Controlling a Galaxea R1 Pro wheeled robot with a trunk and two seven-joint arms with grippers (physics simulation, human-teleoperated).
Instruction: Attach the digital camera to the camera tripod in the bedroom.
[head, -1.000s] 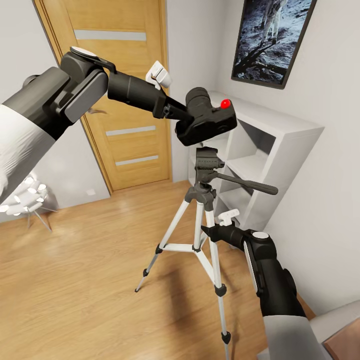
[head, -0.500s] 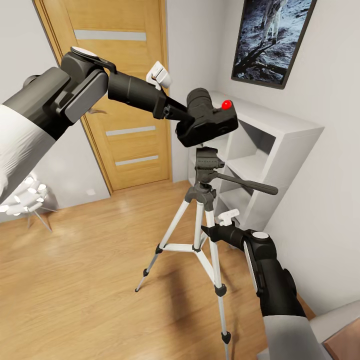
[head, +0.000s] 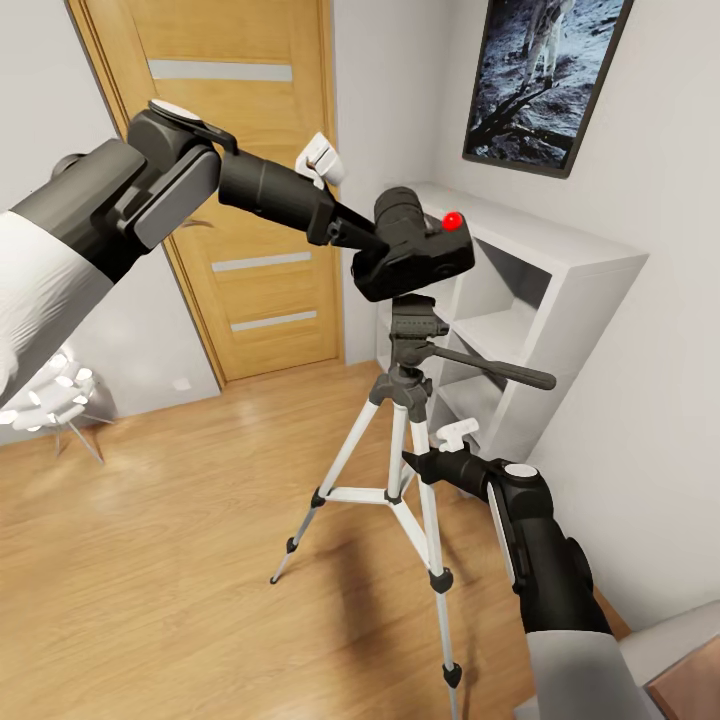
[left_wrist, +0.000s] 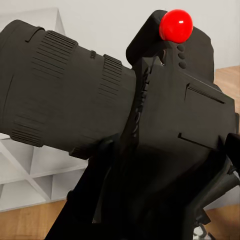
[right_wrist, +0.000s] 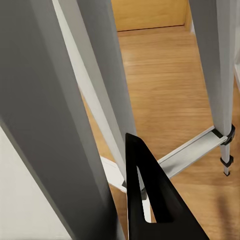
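While the digital camera (head: 413, 252) hangs just above the camera tripod (head: 405, 440), we hold it in our left gripper (head: 352, 232), whose fingers are closed on the left end of the black body; the lens barrel points up and away, and the red dot button (head: 453, 219) sits on the top right corner. In the left wrist view the digital camera (left_wrist: 120, 140) looms very close, red dot button (left_wrist: 175, 25) uppermost, tilted somewhat rather than level. Directly below it stands the dark grey tripod head (head: 417, 322), with its long black pan handle (head: 495, 367) reaching toward the white cube shelf (head: 540, 330). The camera's underside looks almost touching the head, though we cannot tell if they meet. To do this step well, we judge that the body should be levelled so its base sits flat, kept centred over the head, and lowered slowly. Our right gripper (head: 420, 464) sits low beside the silver-white legs, close to one; whether its fingers are apart or together we cannot tell. The right wrist view looks past a tripod leg (right_wrist: 102, 95) to the wood floor (right_wrist: 165, 90). Behind stands a wooden door (head: 220, 190).
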